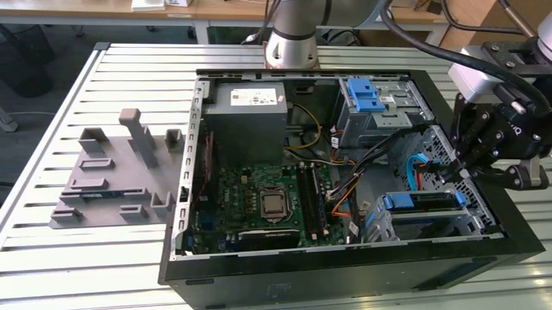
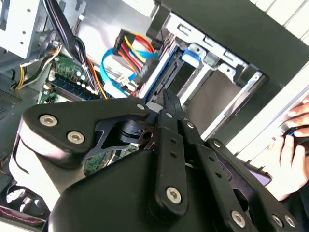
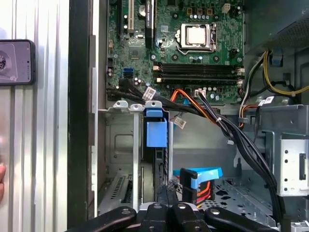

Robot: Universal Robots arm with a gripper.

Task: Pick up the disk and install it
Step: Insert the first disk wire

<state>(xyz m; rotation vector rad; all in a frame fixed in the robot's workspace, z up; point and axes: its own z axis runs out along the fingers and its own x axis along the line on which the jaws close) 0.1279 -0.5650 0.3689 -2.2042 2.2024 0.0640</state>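
One gripper jaws closed, one disk seated in bay

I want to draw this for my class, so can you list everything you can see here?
computer case: one, black, open, on the table
table: one, silver slats, under everything
motherboard: one, green, inside the case
power supply: one, grey with white sticker, inside the case
disk: one, blue-framed, in the drive cage by the robot's hand
cables: several, black, orange, blue, inside the case
fixture: one, grey, on the table at the exterior view's left
phone: one, dark, on the table beside the case
person's hand: one, beside the case
robot arm: one, silver-grey, behind the case
robot's hand: one, black, shut, over the drive cage
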